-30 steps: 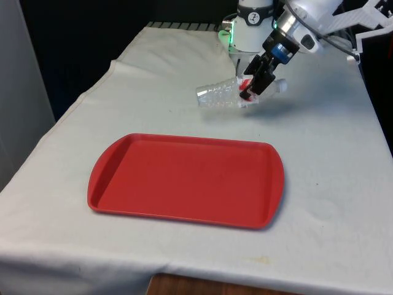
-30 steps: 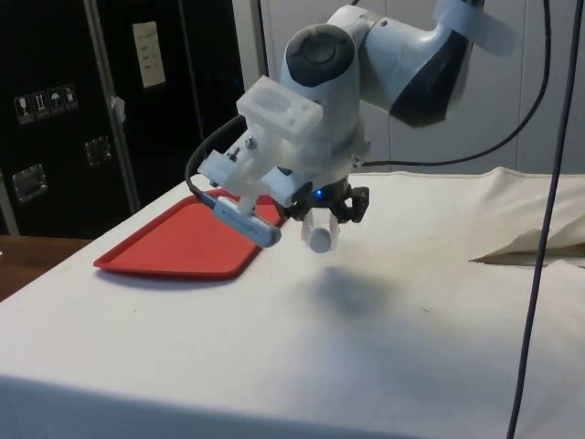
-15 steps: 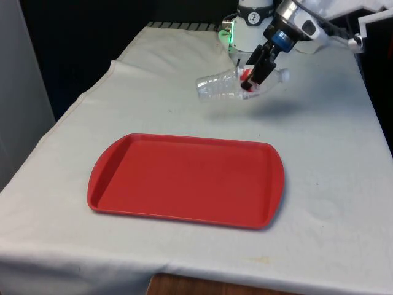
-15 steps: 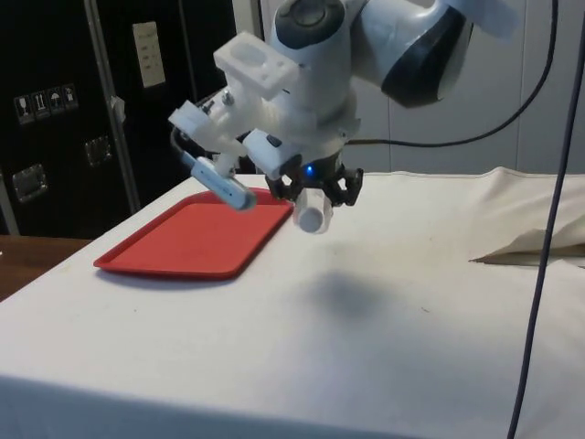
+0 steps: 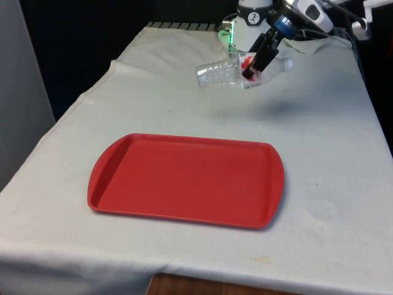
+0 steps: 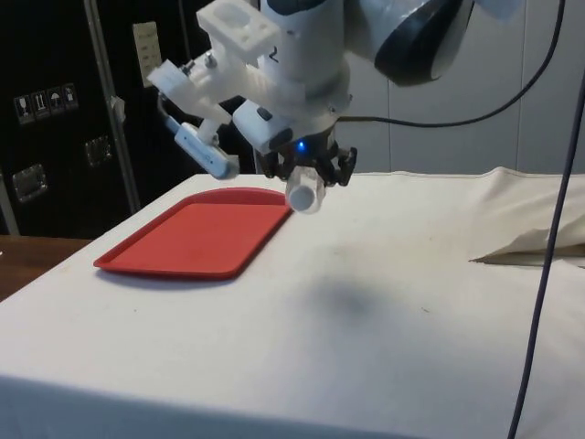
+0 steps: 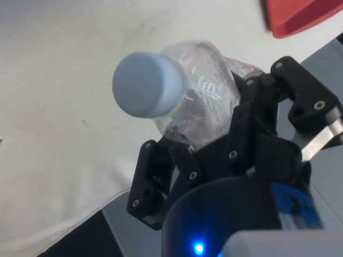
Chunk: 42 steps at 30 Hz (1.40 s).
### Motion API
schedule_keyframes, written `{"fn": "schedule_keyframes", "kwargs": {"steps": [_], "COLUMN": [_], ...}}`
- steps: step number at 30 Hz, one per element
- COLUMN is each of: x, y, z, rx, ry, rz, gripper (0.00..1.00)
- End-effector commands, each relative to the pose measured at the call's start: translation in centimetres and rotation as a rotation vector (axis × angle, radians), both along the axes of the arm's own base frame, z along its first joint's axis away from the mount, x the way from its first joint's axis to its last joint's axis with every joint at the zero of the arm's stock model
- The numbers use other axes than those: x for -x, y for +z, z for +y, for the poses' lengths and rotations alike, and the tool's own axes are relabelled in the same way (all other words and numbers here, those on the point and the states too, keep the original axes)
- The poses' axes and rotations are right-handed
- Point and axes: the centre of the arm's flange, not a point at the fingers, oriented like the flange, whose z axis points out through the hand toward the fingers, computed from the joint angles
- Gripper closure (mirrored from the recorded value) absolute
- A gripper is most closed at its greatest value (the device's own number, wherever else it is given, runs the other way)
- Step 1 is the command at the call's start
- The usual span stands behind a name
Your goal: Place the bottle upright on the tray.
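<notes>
The gripper (image 5: 253, 63) is clamped on the bottle (image 5: 228, 73), holding it in the air above the cloth (image 5: 153, 92) with nothing under it but its own shadow. The grip sits toward the neck end: in the wrist view the two fingers (image 7: 244, 123) close on the clear body just behind the pale cap (image 7: 147, 84), and a bit of red label shows at the fingers in the front view.

The bottle's long axis lies close to level, not upright. From the gripper, the cap end pokes out a short way on one side, while the longer clear body and base reach out on the other side, toward the front view's left.

The tray (image 5: 184, 178) is red, flat and bare. It lies well apart from the gripper, lower down and farther out from the robot's base; in the side view it lies to the left of the gripper (image 6: 306, 178), with the cap (image 6: 302, 195) turned toward that camera.

Judging from this, two things remain: carrying the bottle over the tray, and turning the wrist so the base points down and the cap up. The turn matters most, since a bottle let go while level would roll on the tray instead of standing.
</notes>
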Motion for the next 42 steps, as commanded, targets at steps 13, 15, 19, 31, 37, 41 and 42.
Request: {"fn": "schedule_keyframes", "kwargs": {"steps": [13, 15, 19, 31, 37, 41, 42], "x": [-1.2, -1.4, -1.7, -2.7, -3.1, -3.2, -3.2], "y": [3.1, 3.4, 4.1, 6.7, 8.5, 9.2, 9.5], "z": [-0.2, -0.2, -0.2, -0.3, -0.4, -0.5, -0.5], "rx": [-0.007, -0.008, -0.010, -0.020, -0.026, -0.029, -0.031], "ry": [-0.042, -0.049, -0.056, -0.098, -0.116, -0.123, -0.125], "rz": [-0.005, -0.005, -0.014, -0.013, -0.022, -0.026, -0.028], "gripper": [0.65, 0.65, 0.65, 0.65, 0.65, 0.65, 0.65]}}
